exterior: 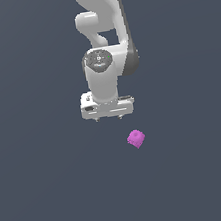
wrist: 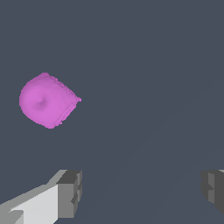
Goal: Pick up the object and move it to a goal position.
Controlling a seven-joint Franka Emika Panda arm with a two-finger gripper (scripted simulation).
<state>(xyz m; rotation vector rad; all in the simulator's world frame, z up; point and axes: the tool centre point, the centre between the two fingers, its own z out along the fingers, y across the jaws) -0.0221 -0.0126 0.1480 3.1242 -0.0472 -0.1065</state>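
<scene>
Overhead, in the exterior view, the white Panda arm point(exterior: 102, 28) comes down from the top edge of the picture, its links stacked one over another so that the round wrist joint with its dark cap faces the camera, and the broad hand hangs straight below it. The gripper point(exterior: 108, 118) points downward toward the flat grey-blue surface point(exterior: 54, 192); only two short nubs of its fingers show under the hand in that view. The wrist view shows it better: one grey finger pad point(wrist: 70, 192) on its white mount sits at one side of the picture and the other pad point(wrist: 213, 189) at the far side, with a wide bare gap between them, so the claw stands spread apart and holds nothing. The object point(exterior: 136, 139), a small magenta-pink lump with rounded and flat faces, lies on the surface below the hand and a little toward the exterior view's right, apart from the gripper and not touching it. In the wrist view the object point(wrist: 47, 100) lies outside the span of the fingers, away from the nearer pad. Nothing stands between the gripper and the object.
</scene>
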